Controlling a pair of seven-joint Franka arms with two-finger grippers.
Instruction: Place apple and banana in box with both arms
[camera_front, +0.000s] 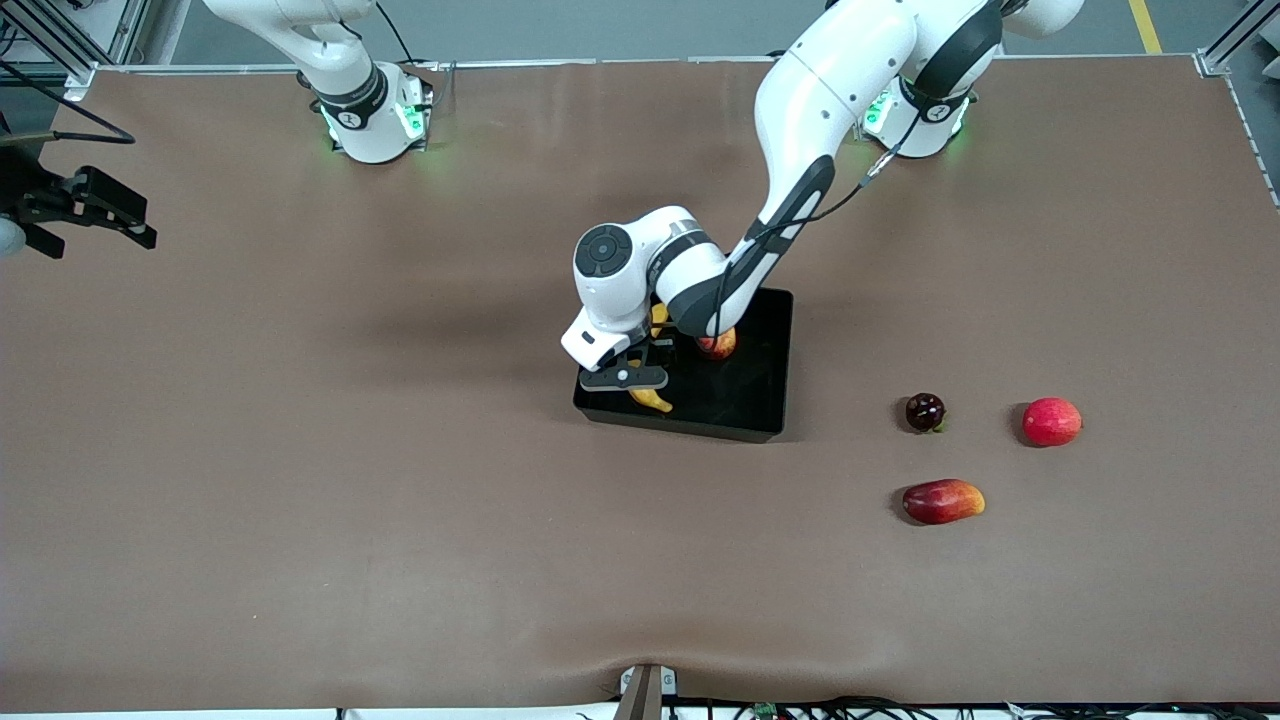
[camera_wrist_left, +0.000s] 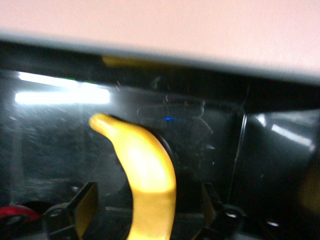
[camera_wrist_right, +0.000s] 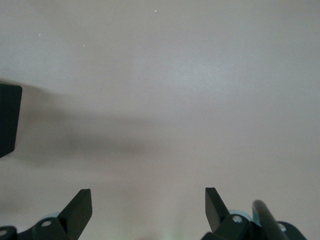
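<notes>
A: Why is the left pincer (camera_front: 628, 378) so low over the box (camera_front: 765, 395)?

B: It looks like it is setting the banana (camera_wrist_left: 145, 175) down. In the left wrist view the banana runs between the two fingers (camera_wrist_left: 86, 205), which stand apart with a gap on each side, so it is not clamped. My guess is the banana lies on the box floor, at the end toward the right arm.

A: And the apple (camera_front: 718, 345)?

B: Already in the box, farther from the front camera than the banana, half hidden under the left arm's wrist.

A: The right arm?

B: It waits. The right pincer (camera_wrist_right: 147, 212) hangs over bare tabletop (camera_front: 300, 480) toward its own end, fingers spread and holding nothing.

A: Anything in the way?

B: Not much. Three other fruits lie on the tabletop toward the left arm's end, well apart from the box: a dark maroon fruit (camera_front: 925, 411), a pinkish-red round fruit (camera_front: 1051, 421), and a red-and-yellow oblong fruit (camera_front: 942, 501) nearer the front camera. The only worry I see is the low box wall when the left pincer lifts out.
</notes>
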